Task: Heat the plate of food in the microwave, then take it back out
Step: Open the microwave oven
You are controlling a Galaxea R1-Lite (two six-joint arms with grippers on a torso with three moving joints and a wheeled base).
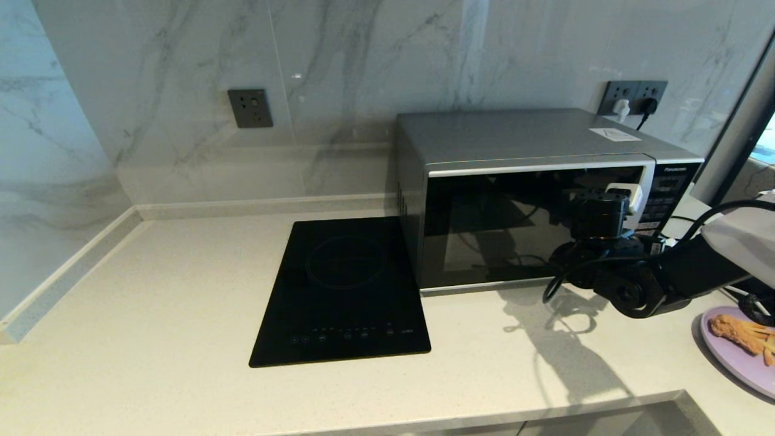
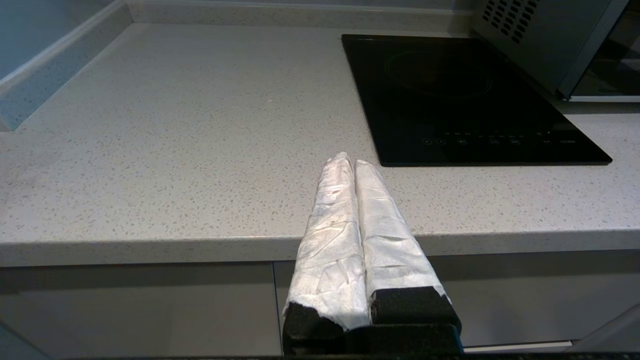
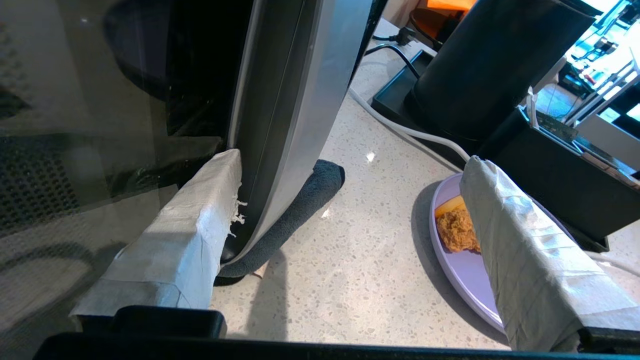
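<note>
Your right gripper (image 3: 350, 220) is up at the front of the microwave (image 1: 521, 200), with its two wrapped fingers spread wide apart. One finger (image 3: 185, 235) sits against the dark glass door, right beside the silver handle strip (image 3: 285, 120) — the other finger hangs out over the counter (image 1: 181, 290). It looks like you put it there so the handle strip ends up between the fingers, ready to pull. The door looks shut, or nearly so, so opening it is likely your step now.

The plate of food (image 1: 742, 351) waits on the counter near the microwave's right side, close by, so it is a short trip in once the door swings open.

Your left gripper (image 2: 352, 165) is parked above the counter's front edge, its fingers pressed together — it holds nothing and stays out of the way.
</note>
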